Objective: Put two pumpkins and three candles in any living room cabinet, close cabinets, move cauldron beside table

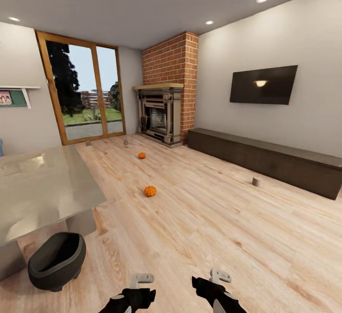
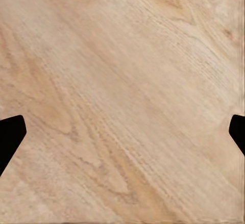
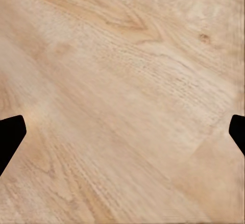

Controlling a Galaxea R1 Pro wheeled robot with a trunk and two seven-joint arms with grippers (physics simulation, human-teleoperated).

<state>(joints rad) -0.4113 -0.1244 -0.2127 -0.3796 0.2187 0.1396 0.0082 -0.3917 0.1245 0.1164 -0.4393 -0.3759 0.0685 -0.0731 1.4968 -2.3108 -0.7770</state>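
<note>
We see two pumpkins on the floor, the nearer (image 1: 150, 191) mid-room, the farther (image 1: 141, 155) towards the fireplace (image 1: 160, 116); one candle (image 1: 256, 181) stands just before the closed cabinet (image 1: 266, 158). The cauldron (image 1: 57, 260) sits beside the table (image 1: 42, 184). Left tool (image 2: 122, 132) and right tool (image 3: 122, 132) are both spread, holding nothing. Risk: round pumpkins may roll if nudged. No writing is legible.

Head forward; wrists well above floor (image 2: 122, 81)
</note>
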